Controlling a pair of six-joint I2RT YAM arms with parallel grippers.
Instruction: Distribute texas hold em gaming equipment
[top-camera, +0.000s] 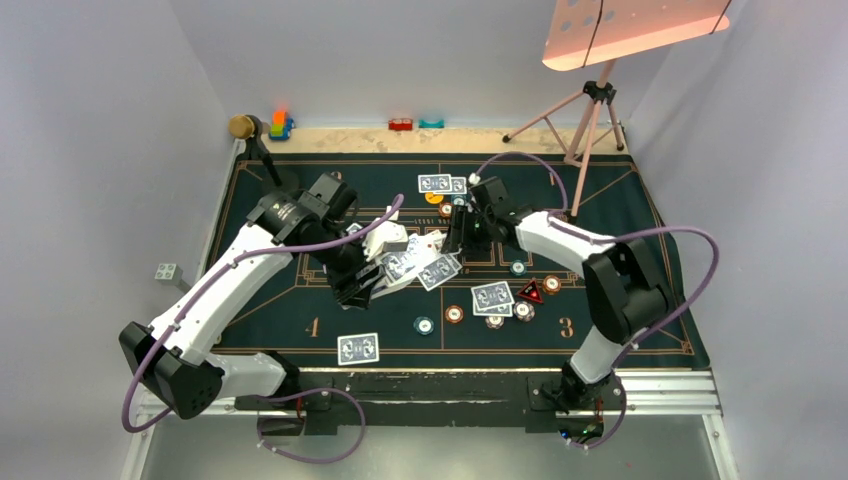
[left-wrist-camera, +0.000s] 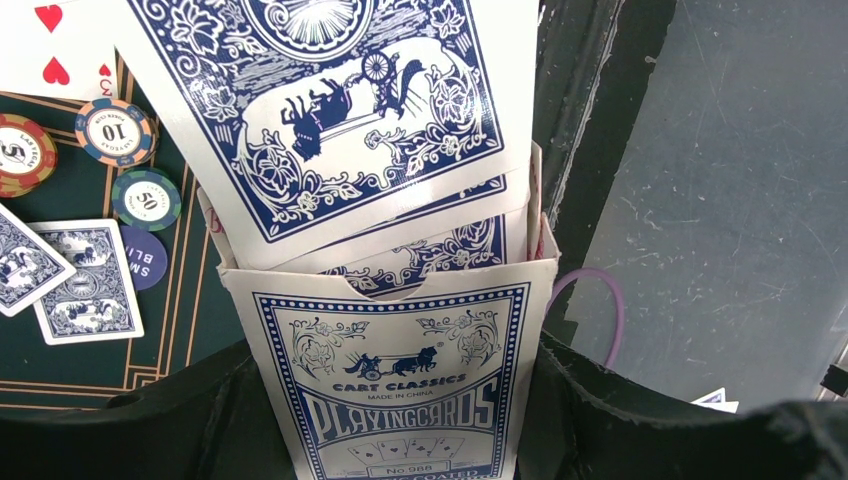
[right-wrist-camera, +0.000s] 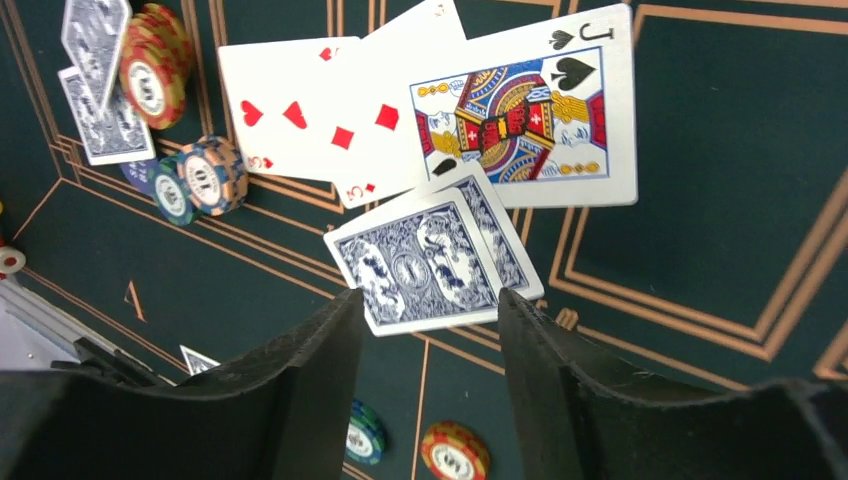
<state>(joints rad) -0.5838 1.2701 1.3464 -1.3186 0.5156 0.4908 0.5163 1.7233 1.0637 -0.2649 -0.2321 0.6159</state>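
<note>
Left pincer grasping blue-white cardboard card box, right pincer released above blue-backed paper cards, round striped chips beside.

A lone card lies low on the mat, left of centre; chips and a marker sit to its right, a pair of cards at upper centre

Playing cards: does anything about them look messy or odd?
Yes. Cards jut crookedly out of the open card box held in the left tool. On the mat, three overlapping cards lie face up, including the jack of spades, while others nearby lie face down.
</note>
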